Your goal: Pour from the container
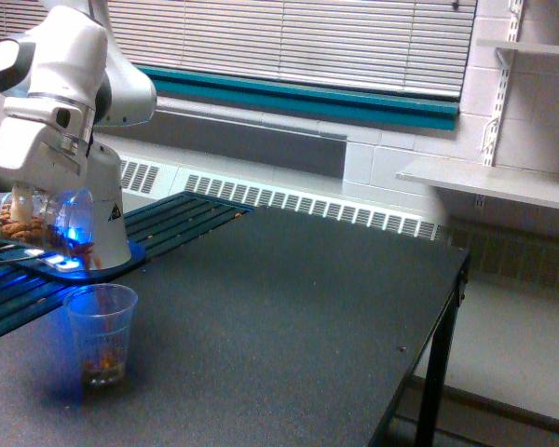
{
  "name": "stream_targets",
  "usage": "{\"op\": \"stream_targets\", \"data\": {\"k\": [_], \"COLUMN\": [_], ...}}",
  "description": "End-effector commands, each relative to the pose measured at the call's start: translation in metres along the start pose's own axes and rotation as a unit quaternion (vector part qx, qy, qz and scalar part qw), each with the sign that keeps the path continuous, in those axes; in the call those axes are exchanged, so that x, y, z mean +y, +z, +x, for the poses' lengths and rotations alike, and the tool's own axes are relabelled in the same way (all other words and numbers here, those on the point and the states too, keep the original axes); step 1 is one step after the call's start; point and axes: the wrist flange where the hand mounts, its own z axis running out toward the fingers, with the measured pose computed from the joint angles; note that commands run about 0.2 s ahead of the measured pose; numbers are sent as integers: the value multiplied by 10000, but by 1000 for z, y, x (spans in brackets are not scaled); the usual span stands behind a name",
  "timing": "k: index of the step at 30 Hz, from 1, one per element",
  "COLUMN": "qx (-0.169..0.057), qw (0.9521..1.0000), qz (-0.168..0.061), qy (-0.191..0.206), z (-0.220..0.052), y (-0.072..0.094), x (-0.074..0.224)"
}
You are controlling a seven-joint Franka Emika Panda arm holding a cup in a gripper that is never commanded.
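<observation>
The container, a clear wide-mouthed tumbler with brown pieces inside, lies tipped on its side, its mouth toward the exterior view's right and glowing blue. My gripper is shut on the container, its fingers mostly hidden behind the white hand. Below the mouth stands a smaller tapered clear plastic cup on the dark table, with a few brown pieces at its bottom. The container's mouth is above and slightly left of the cup.
The arm's white base stands on a blue plate behind the cup. A slatted dark-teal surface lies beside it. The table's right edge and leg drop off to the floor. White shelves hang on the wall.
</observation>
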Motion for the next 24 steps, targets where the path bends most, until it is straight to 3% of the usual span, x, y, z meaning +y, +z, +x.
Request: {"op": "stream_targets", "data": {"k": [1, 24], "qx": [-35, -45], "qw": [9999, 9994], "qz": [-112, -232], "qy": [0, -261], "z": [0, 6], "y": [-1, -5], "x": [5, -2]}}
